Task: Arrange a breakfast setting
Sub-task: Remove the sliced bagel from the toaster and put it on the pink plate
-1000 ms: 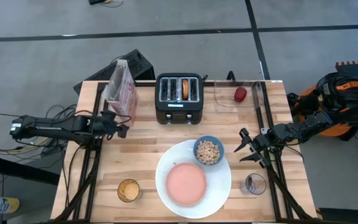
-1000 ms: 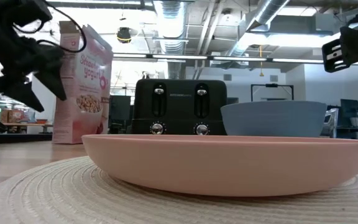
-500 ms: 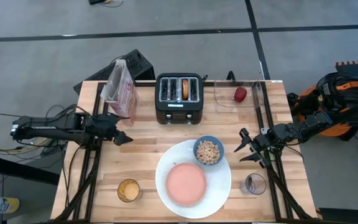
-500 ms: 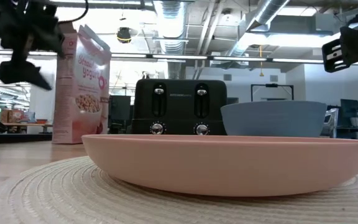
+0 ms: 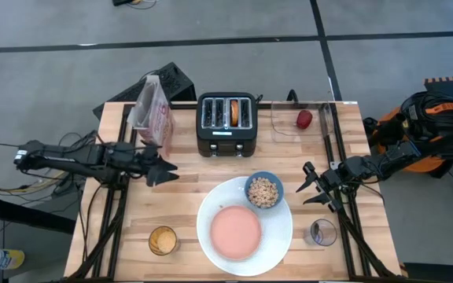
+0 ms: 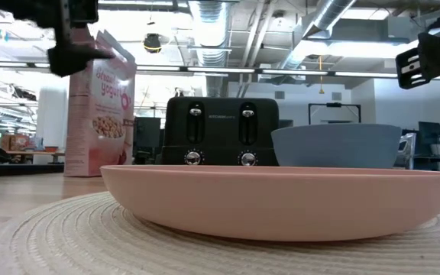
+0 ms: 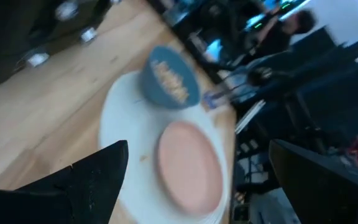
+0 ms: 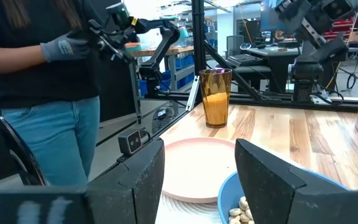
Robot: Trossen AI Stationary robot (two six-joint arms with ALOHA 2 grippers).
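The left tool hangs wide and empty over the wooden tabletop, beside the tall pink cereal bag. A careless swing could topple it. The right tool, half spread and empty, waits near the small blue bowl of cereal on the large round white plate.

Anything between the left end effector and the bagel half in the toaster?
Nothing visible. The left end effector hangs open over bare wood, in front and to the left of the toaster; the bagel half sits in a slot, open from above.
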